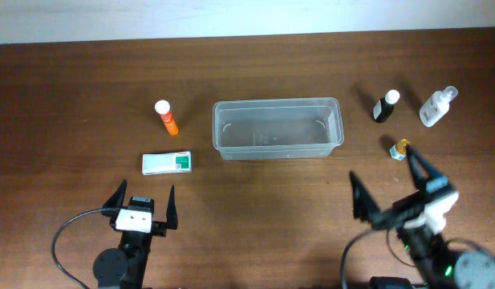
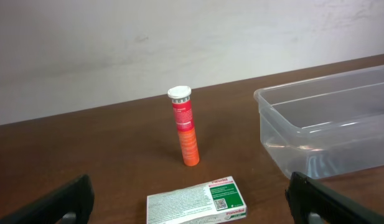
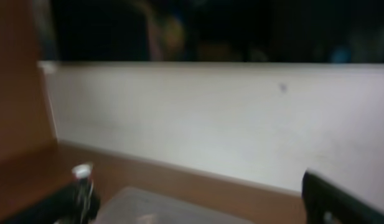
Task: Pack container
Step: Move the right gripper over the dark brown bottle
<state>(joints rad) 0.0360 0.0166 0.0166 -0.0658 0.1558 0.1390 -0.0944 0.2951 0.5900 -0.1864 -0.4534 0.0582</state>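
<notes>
The container [image 1: 276,103], a clear plastic tub, stands empty at the table's middle; its left end shows in the left wrist view [image 2: 285,93]. An orange tube [image 1: 165,117] with a white cap stands left of it, upright in the left wrist view [image 2: 185,127]. A white and green box [image 1: 167,163] lies flat in front of the tube [image 2: 196,200]. My left gripper [image 1: 143,201] is open and empty, just short of the box [image 2: 192,214]. My right gripper [image 1: 387,186] is open, empty and tilted up at the front right; its view [image 3: 198,208] is blurred.
A black bottle [image 1: 384,106] with a white cap and a white bottle [image 1: 436,107] stand right of the tub. A small gold-capped item [image 1: 400,148] sits just beyond my right gripper. A white wall runs along the table's far edge [image 2: 179,37].
</notes>
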